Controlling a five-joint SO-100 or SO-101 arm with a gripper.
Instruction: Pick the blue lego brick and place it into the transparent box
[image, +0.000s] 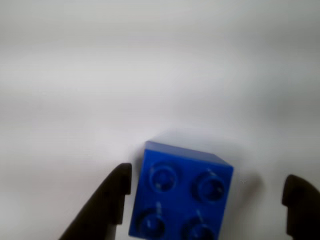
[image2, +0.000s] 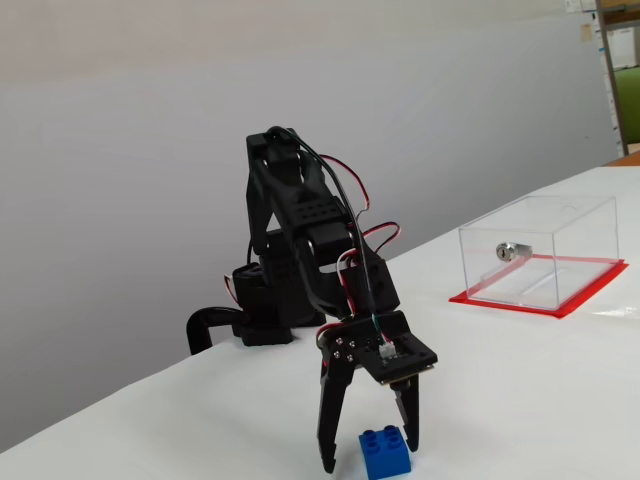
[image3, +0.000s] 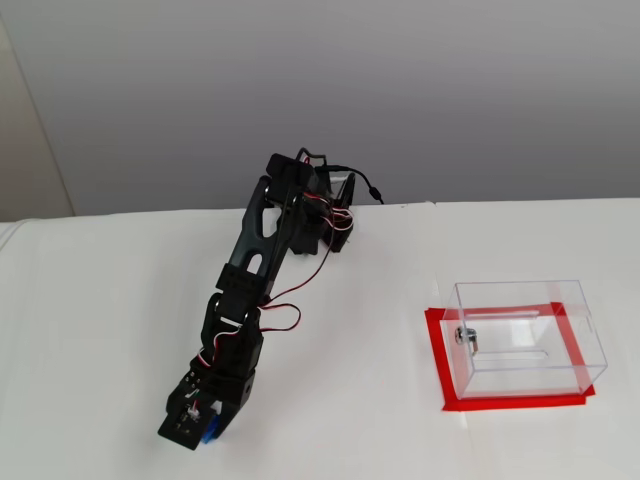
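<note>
Wrist view: the hand (image: 205, 200) stands open, its two black fingers (image: 107, 205) spread to either side of the blue lego brick (image: 182, 195). The brick lies between them on the white counter (image: 150, 75), four studs up, with a clear gap to the right finger and a narrow one to the left. The picture is soft, so contact at the left finger cannot be ruled out.

Arm pose, in a fixed view: the black arm (image2: 300, 260) rises from its base at the counter's rear edge, folds forward at the elbow and points the hand (image2: 368, 455) almost straight down. Both fingertips reach to about counter level, straddling the blue lego brick (image2: 385, 452), which sits on the counter at the lower edge of the picture. Red, white and black wires run along the arm's links.

In the other fixed view the arm (image3: 250, 290) stretches from the back of the counter toward the lower left, and only a sliver of the blue lego brick (image3: 211, 432) shows under the hand.

Surface and room: the counter (image2: 520, 400) is plain white. The transparent box (image3: 525, 335) stands on a red base sheet (image3: 437, 350) well to the right of the arm, apart from the brick, with a small silver lock (image3: 465, 338) on its left wall. A pale grey wall (image3: 400, 90) runs behind the counter.
</note>
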